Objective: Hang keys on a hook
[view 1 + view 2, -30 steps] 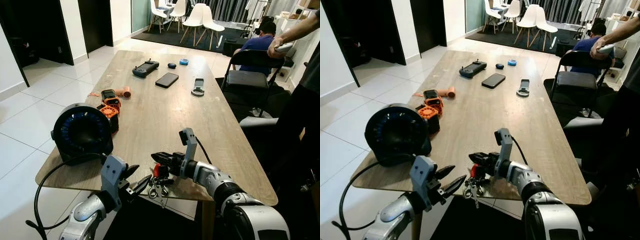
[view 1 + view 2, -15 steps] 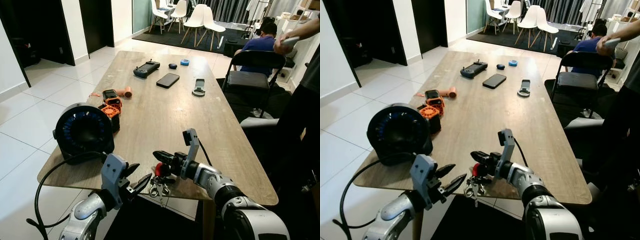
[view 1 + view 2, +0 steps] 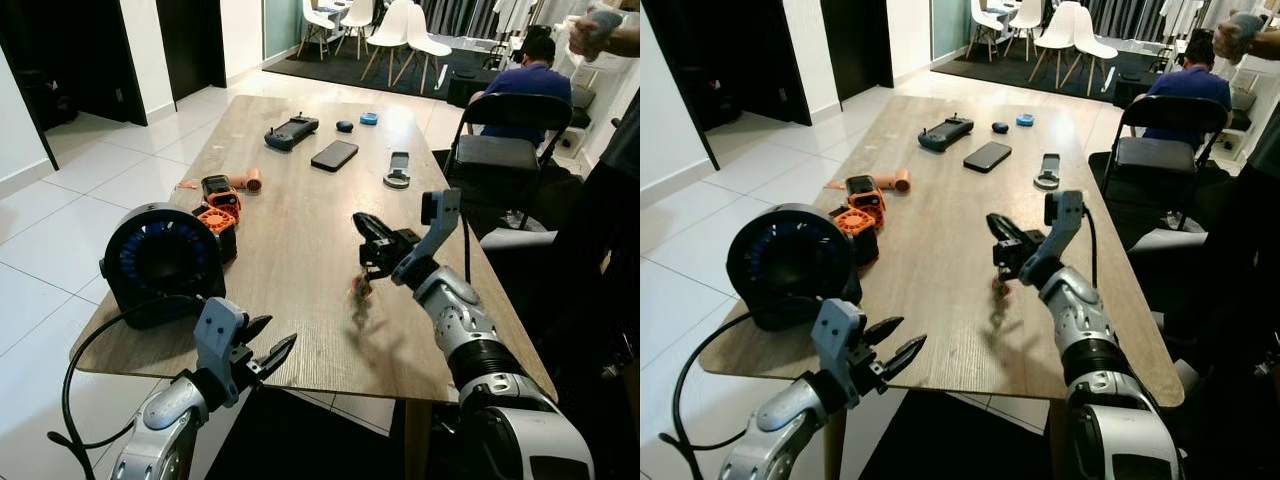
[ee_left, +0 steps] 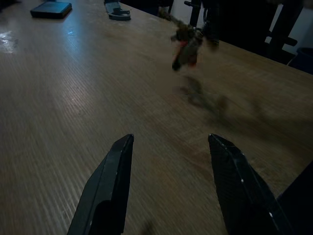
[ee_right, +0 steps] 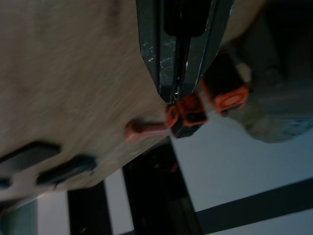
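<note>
my right gripper [image 3: 366, 243] is pinched on the keys [image 3: 359, 288], which dangle above the worktop [image 3: 300, 240]. my left gripper [image 3: 268, 350] hovers spread wide at the near edge.

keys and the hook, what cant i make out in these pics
- Keys: motion-blurred in both eye views and the left wrist view; the number of keys is unclear.
- Right end effector: its grip on the ring is too small to make out; the right wrist view is too close.
- Hook: its position cannot be told.

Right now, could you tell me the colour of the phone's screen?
Black phone, clearest in the left eye view.
</note>
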You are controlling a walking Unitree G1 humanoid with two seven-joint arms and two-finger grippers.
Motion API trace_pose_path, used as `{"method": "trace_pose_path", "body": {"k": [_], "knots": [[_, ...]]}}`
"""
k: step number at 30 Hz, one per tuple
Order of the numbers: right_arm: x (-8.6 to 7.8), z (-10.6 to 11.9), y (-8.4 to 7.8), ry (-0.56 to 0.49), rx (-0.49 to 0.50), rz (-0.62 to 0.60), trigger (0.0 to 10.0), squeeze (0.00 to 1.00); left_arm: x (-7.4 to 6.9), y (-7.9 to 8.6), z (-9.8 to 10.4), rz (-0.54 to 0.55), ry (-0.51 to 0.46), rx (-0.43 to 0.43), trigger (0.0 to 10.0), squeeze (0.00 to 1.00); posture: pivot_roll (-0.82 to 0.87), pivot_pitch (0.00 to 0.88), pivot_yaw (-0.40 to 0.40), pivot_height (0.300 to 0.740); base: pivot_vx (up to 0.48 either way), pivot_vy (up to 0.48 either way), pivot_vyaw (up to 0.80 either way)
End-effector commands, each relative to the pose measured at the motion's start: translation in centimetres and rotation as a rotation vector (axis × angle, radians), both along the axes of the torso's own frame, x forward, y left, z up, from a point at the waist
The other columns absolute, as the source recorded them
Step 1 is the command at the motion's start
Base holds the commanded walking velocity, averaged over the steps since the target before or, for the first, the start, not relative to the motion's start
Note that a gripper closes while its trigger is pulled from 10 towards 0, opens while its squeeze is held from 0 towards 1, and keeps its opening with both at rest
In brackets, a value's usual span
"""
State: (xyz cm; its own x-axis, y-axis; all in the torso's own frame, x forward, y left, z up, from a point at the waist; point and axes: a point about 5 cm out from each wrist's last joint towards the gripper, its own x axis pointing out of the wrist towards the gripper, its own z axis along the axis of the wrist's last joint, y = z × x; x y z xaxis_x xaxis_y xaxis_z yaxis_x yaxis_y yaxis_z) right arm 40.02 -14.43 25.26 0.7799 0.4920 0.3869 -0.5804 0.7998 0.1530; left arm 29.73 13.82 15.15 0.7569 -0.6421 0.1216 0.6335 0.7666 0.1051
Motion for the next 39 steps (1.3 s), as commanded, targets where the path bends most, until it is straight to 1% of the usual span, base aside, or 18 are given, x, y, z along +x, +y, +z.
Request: {"method": "trace_pose_path", "body": {"k": [1, 2, 4, 6, 16, 21, 24, 26, 27, 29, 31, 32, 33, 34, 35, 39], "knots": [[-0.2, 0.7, -0.8, -0.055, -0.035, -0.053, 0.0, 0.00, 0.0, -0.1, -0.5, -0.008, 0.018, -0.001, 10.0, 0.00, 0.06, 0.114, -0.021, 0.740, 0.000, 0.000, 0.00], [-0.2, 0.7, -0.8, -0.055, -0.035, -0.053, 0.0, 0.00, 0.0, -0.1, -0.5, -0.008, 0.018, -0.001, 10.0, 0.00, 0.06, 0.114, -0.021, 0.740, 0.000, 0.000, 0.00], [-0.3, 1.3, -1.6, -0.077, -0.049, -0.103, 0.0, 0.00, 0.1, -0.2, -0.4, -0.014, 0.020, -0.015, 10.0, 0.00, 0.06, 0.110, -0.019, 0.740, 0.000, 0.000, 0.00], [-0.5, 1.6, -2.0, -0.087, -0.039, -0.124, 0.0, 0.00, 0.1, -0.2, -0.4, -0.023, 0.021, -0.019, 10.0, 0.00, 0.06, 0.104, -0.018, 0.740, 0.000, 0.000, 0.00], [-0.8, 2.0, -2.0, -0.095, -0.009, -0.126, 0.0, 0.00, 0.2, 0.2, -0.4, -0.022, 0.023, -0.019, 10.0, 0.00, 0.06, 0.094, -0.018, 0.740, 0.000, 0.000, 0.00], [-0.8, 2.1, -1.7, -0.089, -0.015, -0.126, 0.0, 0.00, 0.0, 0.0, -0.2, -0.069, 0.030, -0.009, 10.0, 0.00, 0.06, 0.094, -0.017, 0.740, 0.000, 0.000, 0.00], [-0.6, 2.1, -1.9, -0.074, -0.004, -0.164, 0.0, 0.00, -0.4, -0.9, 0.1, -0.151, 0.041, -0.003, 10.0, 0.00, 0.06, 0.095, -0.017, 0.740, 0.000, 0.000, 0.00], [-0.6, 2.1, -1.9, -0.074, -0.004, -0.164, 0.0, 0.00, -0.4, -0.9, 0.1, -0.151, 0.041, -0.003, 10.0, 0.00, 0.06, 0.095, -0.017, 0.740, 0.000, 0.000, 0.00], [-0.3, 1.4, -2.1, -0.040, -0.013, -0.196, 0.0, 0.00, -0.6, -1.3, -0.3, -0.182, 0.049, 0.031, 10.0, 0.00, 0.06, 0.096, -0.018, 0.740, 0.000, 0.000, 0.00], [-0.4, 0.8, -1.4, -0.007, 0.005, -0.148, 0.0, 0.00, -0.8, -1.5, -0.8, -0.199, 0.063, 0.056, 10.0, 0.00, 0.06, 0.096, -0.018, 0.740, 0.000, 0.000, 0.00], [-0.7, 0.2, -0.1, 0.021, 0.003, -0.036, 0.0, 0.00, -1.0, -1.4, -1.1, -0.213, 0.076, 0.068, 10.0, 0.00, 0.06, 0.097, -0.018, 0.740, 0.000, 0.000, 0.00], [-0.7, 0.2, -0.1, 0.021, 0.003, -0.036, 0.0, 0.00, -1.0, -1.4, -1.1, -0.213, 0.076, 0.068, 10.0, 0.00, 0.06, 0.097, -0.018, 0.740, 0.000, 0.000, 0.00], [-0.9, 0.0, 0.4, 0.027, -0.002, 0.005, 0.0, 0.00, -1.1, -1.4, -1.2, -0.215, 0.079, 0.068, 10.0, 0.00, 0.06, 0.099, -0.020, 0.740, 0.000, 0.000, 0.00], [-0.9, 0.0, 0.4, 0.027, -0.002, 0.005, 0.0, 0.00, -1.1, -1.4, -1.2, -0.215, 0.079, 0.068, 10.0, 0.00, 0.06, 0.099, -0.020, 0.740, 0.000, 0.000, 0.00], [-1.1, -0.5, 1.0, 0.036, -0.005, 0.034, 0.0, 0.00, -1.3, -1.3, -1.3, -0.216, 0.088, 0.073, 10.0, 0.00, 0.07, 0.100, -0.021, 0.740, 0.000, 0.000, 0.00], [-1.0, -1.1, 0.7, 0.055, -0.024, 0.001, 0.0, 0.00, -1.3, -1.1, -1.4, -0.215, 0.094, 0.079, 10.0, 0.00, 0.07, 0.103, -0.022, 0.740, 0.000, 0.000, 0.00]]}}
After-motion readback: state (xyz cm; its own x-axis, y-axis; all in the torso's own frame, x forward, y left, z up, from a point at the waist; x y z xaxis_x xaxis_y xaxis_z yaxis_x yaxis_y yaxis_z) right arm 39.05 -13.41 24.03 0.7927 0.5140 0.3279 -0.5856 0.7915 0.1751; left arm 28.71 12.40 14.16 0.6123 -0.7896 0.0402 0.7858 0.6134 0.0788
